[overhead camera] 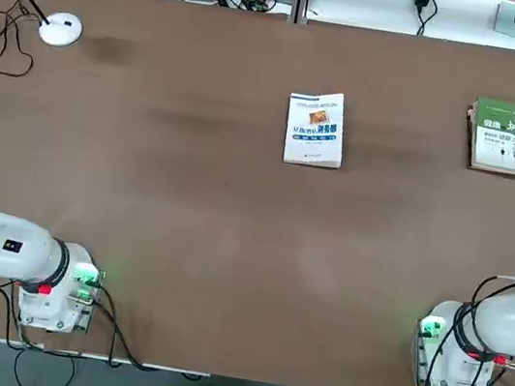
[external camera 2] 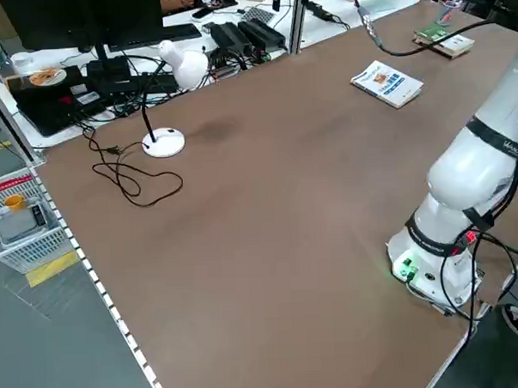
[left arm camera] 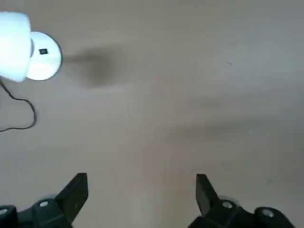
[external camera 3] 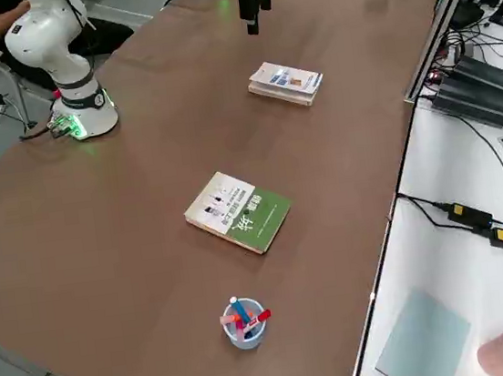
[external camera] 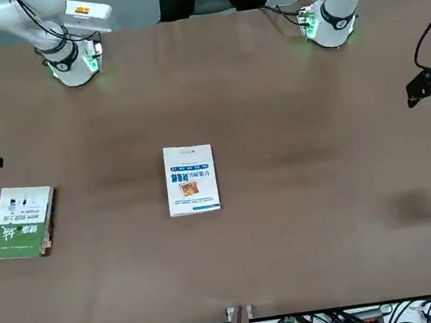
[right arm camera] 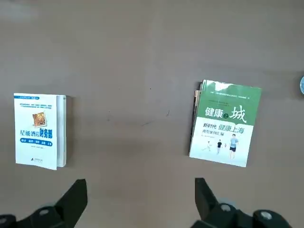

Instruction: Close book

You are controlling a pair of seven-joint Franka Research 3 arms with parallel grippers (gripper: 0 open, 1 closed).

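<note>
two grippers, both idle and high over the table. left gripper (left arm camera: 140,199): fingers spread wide, nothing between them, above bare table (left arm camera: 190,95) with the lamp (left arm camera: 28,54) off to one side. right gripper (right arm camera: 140,199): fingers likewise spread and empty, looking down on both books. neither touches anything.

risk, as judged: little is left to go wrong with the closing itself, since the book (overhead camera: 316,129) already lies nearly shut. a careless descent could shove it across the table or scuff the cover, because the thin paperback has nothing to brace it. a second risk is a mix-up: the right gripper sits nearer the green book (right arm camera: 224,122), so a reach there would land on the wrong item.

book: thin paperback, cover up, white with blue lettering and a small orange picture, cover slightly lifted and askew from the pages, lying flat near the table's middle, toward the far side from the arms, well apart from the green book.
</note>
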